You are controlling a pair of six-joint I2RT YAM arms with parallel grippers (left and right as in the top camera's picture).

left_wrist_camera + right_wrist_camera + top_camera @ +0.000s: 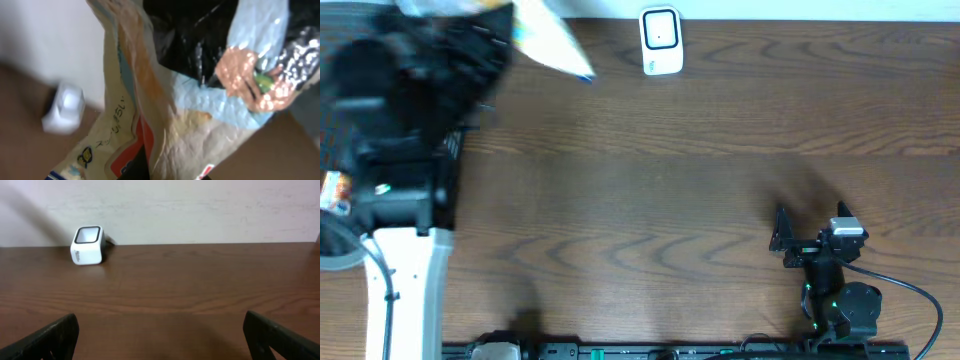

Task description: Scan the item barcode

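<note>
The left hand (470, 48) is clamped tight on a crinkled snack bag (548, 40), holding it above the far left corner of the tabletop (670, 170); both are blurred. The bag fills the left wrist view. The white scanner (660, 42) stands at the far edge, just right of the bag. The right hand (783, 238) sits near the front edge, fingers spread wide, gripping nothing

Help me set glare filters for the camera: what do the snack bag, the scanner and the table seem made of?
Snack bag: thin plastic film, probably foil-lined; glossy, with crinkles and bright glints.
Scanner: hard white plastic, smooth, with a pale, dark-rimmed glassy window on its face.
Table: wood or wood-look laminate, brown grain, low sheen.
</note>
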